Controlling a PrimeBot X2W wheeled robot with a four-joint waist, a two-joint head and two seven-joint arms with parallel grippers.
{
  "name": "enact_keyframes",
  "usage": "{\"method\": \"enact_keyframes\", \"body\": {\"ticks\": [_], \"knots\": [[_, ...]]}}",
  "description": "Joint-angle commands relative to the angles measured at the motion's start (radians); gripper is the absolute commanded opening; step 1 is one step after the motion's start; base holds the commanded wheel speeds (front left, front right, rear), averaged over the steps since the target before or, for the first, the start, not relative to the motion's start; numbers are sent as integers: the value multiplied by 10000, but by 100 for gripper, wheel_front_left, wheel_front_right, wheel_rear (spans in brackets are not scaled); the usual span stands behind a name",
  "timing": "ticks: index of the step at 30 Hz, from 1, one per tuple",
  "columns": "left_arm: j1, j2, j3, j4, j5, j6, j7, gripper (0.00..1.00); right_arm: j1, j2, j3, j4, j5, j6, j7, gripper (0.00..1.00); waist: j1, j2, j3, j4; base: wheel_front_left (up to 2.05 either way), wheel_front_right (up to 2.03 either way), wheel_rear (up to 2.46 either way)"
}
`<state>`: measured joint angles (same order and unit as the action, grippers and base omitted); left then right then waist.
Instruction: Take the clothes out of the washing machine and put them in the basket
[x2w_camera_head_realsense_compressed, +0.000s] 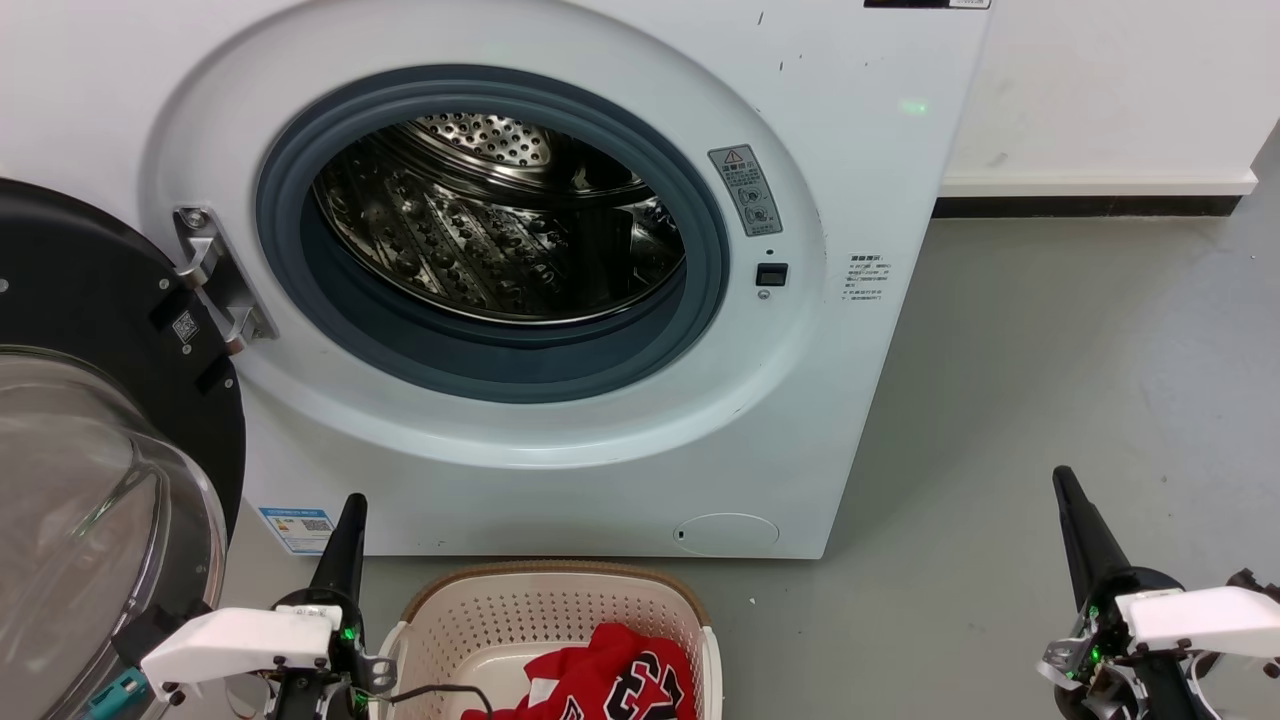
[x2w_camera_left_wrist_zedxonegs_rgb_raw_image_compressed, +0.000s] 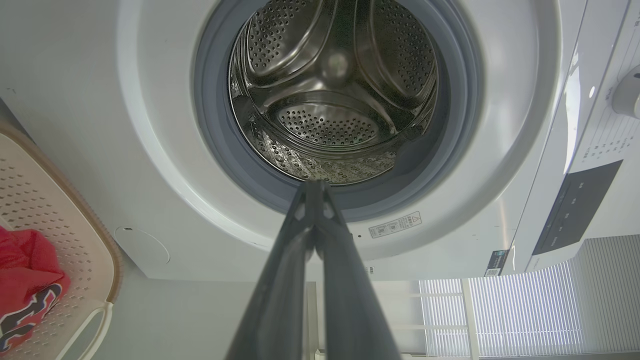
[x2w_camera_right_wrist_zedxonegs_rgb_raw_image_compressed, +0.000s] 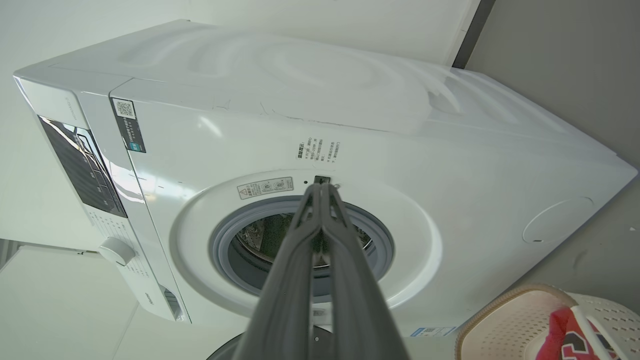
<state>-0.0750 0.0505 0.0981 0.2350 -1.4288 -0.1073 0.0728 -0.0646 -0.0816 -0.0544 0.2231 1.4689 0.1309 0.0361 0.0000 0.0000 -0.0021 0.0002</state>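
The white washing machine (x2w_camera_head_realsense_compressed: 560, 440) stands with its porthole open, and nothing but bare steel shows in its drum (x2w_camera_head_realsense_compressed: 500, 220). In front of it on the floor sits the cream basket (x2w_camera_head_realsense_compressed: 545, 610) with red clothes (x2w_camera_head_realsense_compressed: 600, 680) lying inside. My left gripper (x2w_camera_head_realsense_compressed: 352, 502) is shut and empty, just left of the basket. My right gripper (x2w_camera_head_realsense_compressed: 1060, 478) is shut and empty, over the floor well right of the basket. The left wrist view shows the drum (x2w_camera_left_wrist_zedxonegs_rgb_raw_image_compressed: 335, 95), the basket (x2w_camera_left_wrist_zedxonegs_rgb_raw_image_compressed: 45, 210) and red clothes (x2w_camera_left_wrist_zedxonegs_rgb_raw_image_compressed: 25, 280). The right wrist view shows the washing machine (x2w_camera_right_wrist_zedxonegs_rgb_raw_image_compressed: 350, 135) and basket (x2w_camera_right_wrist_zedxonegs_rgb_raw_image_compressed: 510, 320).
The black-framed glass door (x2w_camera_head_realsense_compressed: 90, 470) hangs open at the left, close to my left arm. Grey floor (x2w_camera_head_realsense_compressed: 1080, 350) stretches to the right of the machine, up to a white wall with a dark skirting (x2w_camera_head_realsense_compressed: 1090, 205).
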Motion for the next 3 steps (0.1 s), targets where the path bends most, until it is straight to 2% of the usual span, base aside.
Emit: {"method": "enact_keyframes", "body": {"ticks": [1,3], "knots": [[-214,-1,33,6,-260,-83,72,0,-286,2,-48,6,272,-2,86,0,0,0,4,0,0,0,0],[-209,-1,50,20,-422,-101,118,0,-277,8,-70,32,422,-2,112,0,0,0,9,0,0,0,0]]}}
